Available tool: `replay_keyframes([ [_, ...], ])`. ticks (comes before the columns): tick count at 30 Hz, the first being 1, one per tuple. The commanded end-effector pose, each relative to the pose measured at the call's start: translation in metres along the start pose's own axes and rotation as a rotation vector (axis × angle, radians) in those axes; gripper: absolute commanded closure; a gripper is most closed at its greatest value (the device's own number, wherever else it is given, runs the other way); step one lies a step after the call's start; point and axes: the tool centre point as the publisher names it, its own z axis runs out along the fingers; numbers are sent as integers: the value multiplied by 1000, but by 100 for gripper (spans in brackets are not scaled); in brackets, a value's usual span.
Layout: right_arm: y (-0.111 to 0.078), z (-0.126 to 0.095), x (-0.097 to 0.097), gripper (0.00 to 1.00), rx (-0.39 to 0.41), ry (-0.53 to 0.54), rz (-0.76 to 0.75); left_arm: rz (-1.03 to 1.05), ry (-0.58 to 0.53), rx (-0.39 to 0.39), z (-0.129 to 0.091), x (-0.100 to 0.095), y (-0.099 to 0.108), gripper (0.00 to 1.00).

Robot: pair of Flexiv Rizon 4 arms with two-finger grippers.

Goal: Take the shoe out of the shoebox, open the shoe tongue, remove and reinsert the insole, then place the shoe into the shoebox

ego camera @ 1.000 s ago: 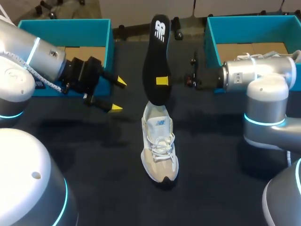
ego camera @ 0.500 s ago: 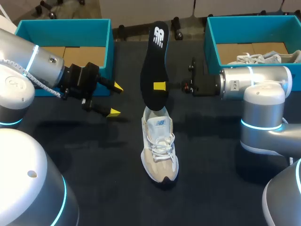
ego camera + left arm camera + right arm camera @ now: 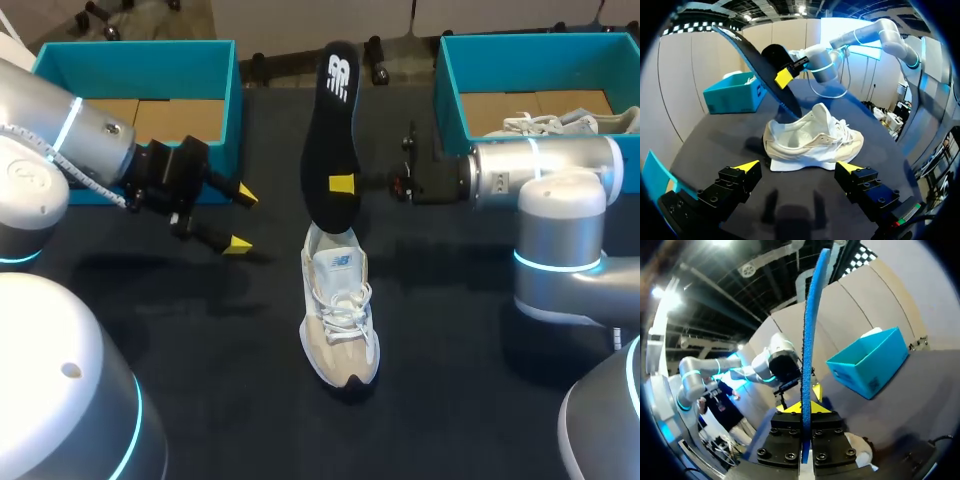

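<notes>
1. Plainly, the nearest risk is the shoe (image 3: 340, 318) itself. It stands on its sole in the middle of the table (image 3: 450, 400), toe toward the head camera, and nothing holds it. A push on its heel end would probably slide or tip it. It is a pale cream trainer, still laced, with the tongue lying over the opening.

2. Just beyond it, the left gripper (image 3: 242, 219) hangs off to the side, well apart from the shoe. Its fingers are spread wide with nothing between them, so it gives no bracing. I judge the shoe will shift if that arm stays away while the insole goes in.

3. Farther on, the right gripper (image 3: 342, 186) pinches the insole (image 3: 333, 120) from both faces, low on its length.
   - The insole stands at a steep slant, with its lower end at the shoe's heel opening. Whether that end is already inside cannot be told.
   - It is long, thin and flexible, black on the top face and blue along the edge.
   - Pressed down, it may buckle, catch on the collar or tongue, or twist in a grip at one spot.

4. Farthest back are the left shoebox (image 3: 130, 50) and the right shoebox (image 3: 540, 45), both teal. The right one holds a second shoe (image 3: 560, 122). Choosing a box for this shoe could go wrong if the wrong one is picked.
</notes>
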Motion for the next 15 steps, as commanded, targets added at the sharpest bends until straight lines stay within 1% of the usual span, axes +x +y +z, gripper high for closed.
replay_keyframes([
  [1,3,1,-10,100,44,2,-28,-13,6,-17,8,-4,3,0],
  [7,-4,1,-16,100,79,0,-109,-64,-15,-25,18,-2,10,0],
  [15,-21,2,-21,100,89,33,-171,-83,-36,-36,32,-2,16,0],
])
